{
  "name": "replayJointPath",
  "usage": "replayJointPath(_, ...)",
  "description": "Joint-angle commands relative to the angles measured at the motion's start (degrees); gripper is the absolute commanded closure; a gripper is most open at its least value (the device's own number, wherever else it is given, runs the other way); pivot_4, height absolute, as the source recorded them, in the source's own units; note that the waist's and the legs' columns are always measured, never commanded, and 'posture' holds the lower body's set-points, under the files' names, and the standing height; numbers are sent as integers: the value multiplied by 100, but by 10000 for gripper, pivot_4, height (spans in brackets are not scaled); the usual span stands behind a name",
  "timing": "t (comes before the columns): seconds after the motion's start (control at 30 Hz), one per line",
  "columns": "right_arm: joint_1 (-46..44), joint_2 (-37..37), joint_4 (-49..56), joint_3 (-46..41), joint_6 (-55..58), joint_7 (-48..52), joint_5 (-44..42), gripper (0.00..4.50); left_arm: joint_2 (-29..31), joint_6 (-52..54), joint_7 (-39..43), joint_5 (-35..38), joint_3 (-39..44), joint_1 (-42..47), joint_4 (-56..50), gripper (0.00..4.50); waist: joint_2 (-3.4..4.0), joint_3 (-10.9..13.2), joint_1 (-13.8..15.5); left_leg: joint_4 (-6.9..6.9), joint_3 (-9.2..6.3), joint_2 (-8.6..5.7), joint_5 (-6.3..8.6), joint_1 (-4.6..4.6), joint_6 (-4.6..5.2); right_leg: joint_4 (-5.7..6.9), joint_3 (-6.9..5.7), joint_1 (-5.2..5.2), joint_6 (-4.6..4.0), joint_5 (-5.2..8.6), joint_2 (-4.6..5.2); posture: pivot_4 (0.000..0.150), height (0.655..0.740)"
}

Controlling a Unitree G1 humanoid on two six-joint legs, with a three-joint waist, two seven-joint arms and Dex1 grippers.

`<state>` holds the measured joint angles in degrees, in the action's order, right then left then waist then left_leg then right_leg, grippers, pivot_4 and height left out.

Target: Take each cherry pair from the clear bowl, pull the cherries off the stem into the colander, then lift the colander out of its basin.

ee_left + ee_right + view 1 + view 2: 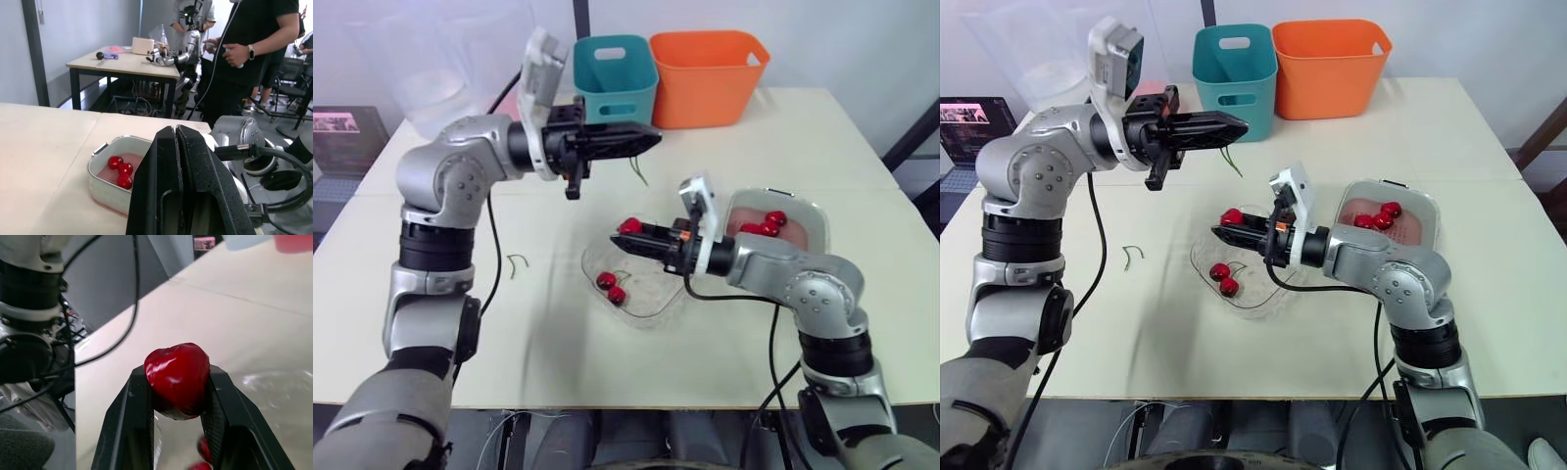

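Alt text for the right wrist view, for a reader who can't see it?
The right gripper is shut on a glossy red cherry, pinched between its two black fingers. Beyond it are part of the clear bowl with more cherries inside, and the pale table.

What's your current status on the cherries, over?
Left gripper shut on stem, raised. Right gripper shut on cherry over bowl. Two cherries in bowl. Nothing blocks colander.
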<state>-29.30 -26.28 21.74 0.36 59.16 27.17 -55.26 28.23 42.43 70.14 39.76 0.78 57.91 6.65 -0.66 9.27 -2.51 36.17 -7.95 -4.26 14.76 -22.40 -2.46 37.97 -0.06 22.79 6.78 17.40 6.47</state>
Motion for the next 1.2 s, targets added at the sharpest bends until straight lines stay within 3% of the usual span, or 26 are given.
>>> replayJointPath(0.03,1,-570,183,-703,-221,192,77,33158,111,-210,26,-127,47,-80,5,45000,0,0,4,0,0,0,0,0,0,0,0,-1,0,0,0,1500,7394)
replayJointPath(0.2,223,-1747,-174,-1414,-497,600,533,33158,177,-450,65,-392,-52,-346,88,45000,0,0,18,0,3,-2,6,0,10,-5,-1,-4,0,0,1,1500,7394)
replayJointPath(0.33,705,-2555,-574,-1364,-869,970,1281,33158,192,-633,136,-590,-199,-568,113,45000,-1,1,22,1,10,-3,10,0,17,-6,-2,-7,0,0,1,1500,7394)
replayJointPath(0.57,866,-2711,-863,-1143,-956,1167,1785,33158,114,-660,114,-640,-194,-545,215,45000,-1,1,-3,0,19,6,9,3,16,-3,0,-4,0,0,-4,1500,7394)
replayJointPath(0.67,920,-2672,-857,-1186,-909,1185,1820,23061,152,-606,101,-612,-153,-561,134,45000,-1,1,17,2,18,4,7,2,12,-5,0,-6,0,0,2,1500,7394)
replayJointPath(0.8,1012,-2724,-875,-1254,-954,1273,1910,2523,219,-595,48,-610,-77,-611,117,45000,-2,1,33,2,15,3,3,1,6,-8,-1,-8,0,0,2,1500,7394)
replayJointPath(0.83,1000,-2733,-899,-1292,-961,1290,1918,762,230,-580,25,-597,-46,-621,122,45000,-1,1,32,2,15,3,3,1,6,-8,-1,-8,0,0,2,1500,7394)
replayJointPath(1.0,692,-2696,-835,-1470,-1004,1353,1826,762,293,-438,-219,-489,223,-601,245,45000,-1,1,9,1,14,3,3,1,6,-8,-2,-8,0,0,2,1500,7394)
replayJointPath(1.2,-638,-1768,384,-886,-271,1197,558,762,907,359,-914,-303,945,-1284,210,45000,3,-2,-139,-3,6,18,3,10,6,-1,1,-1,0,0,-17,1500,7394)
